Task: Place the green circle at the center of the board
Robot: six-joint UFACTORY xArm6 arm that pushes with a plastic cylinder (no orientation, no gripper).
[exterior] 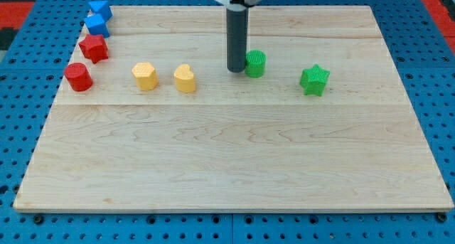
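The green circle stands on the wooden board a little above the board's middle, slightly right of centre. My tip rests on the board right against the green circle's left side, touching it or nearly so. The dark rod rises straight up from there to the view's top edge.
A green star lies right of the circle. A yellow heart and a yellow hexagon lie left of my tip. At the far left are a red circle, a red star and two blue blocks.
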